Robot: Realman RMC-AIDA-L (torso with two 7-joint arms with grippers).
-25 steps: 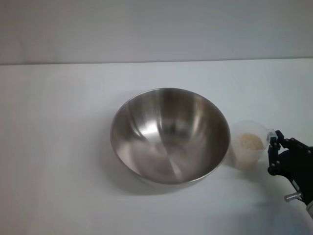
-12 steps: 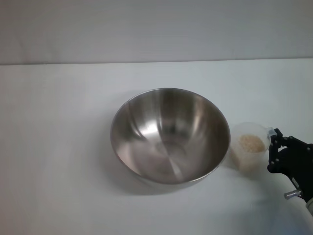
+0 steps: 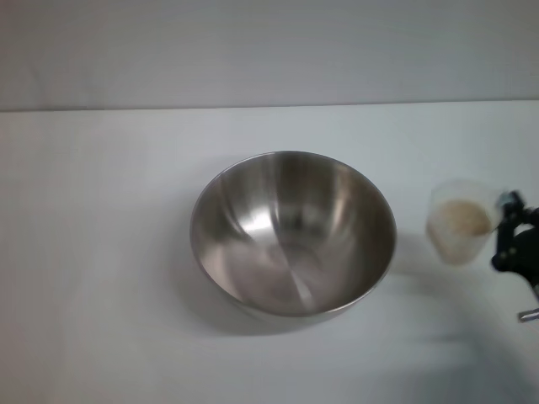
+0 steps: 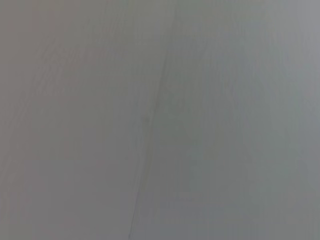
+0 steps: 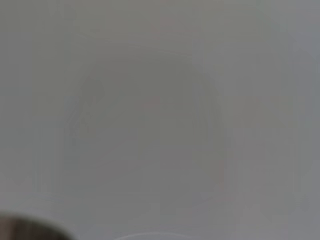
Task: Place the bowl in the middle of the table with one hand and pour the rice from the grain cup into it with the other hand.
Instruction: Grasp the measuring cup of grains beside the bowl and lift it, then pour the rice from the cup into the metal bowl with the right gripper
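Observation:
The shiny steel bowl [image 3: 293, 234] stands on the white table [image 3: 101, 252], about in its middle, and holds nothing. To its right the small translucent grain cup [image 3: 459, 223] hangs upright above the table with pale rice [image 3: 459, 217] inside. My right gripper [image 3: 504, 205] is at the right edge of the head view, shut on the cup's side tab. The right wrist view gives only a faint outline of the cup [image 5: 150, 125]. My left gripper is out of view, and its wrist view shows just a plain grey surface.
The cup casts a soft shadow [image 3: 472, 337] on the table beneath it. A pale wall [image 3: 269, 50] rises behind the table's far edge.
My right gripper has lifted the grain cup off the table and carried it up and to the right, away from the bowl's rim. The bowl has not moved.

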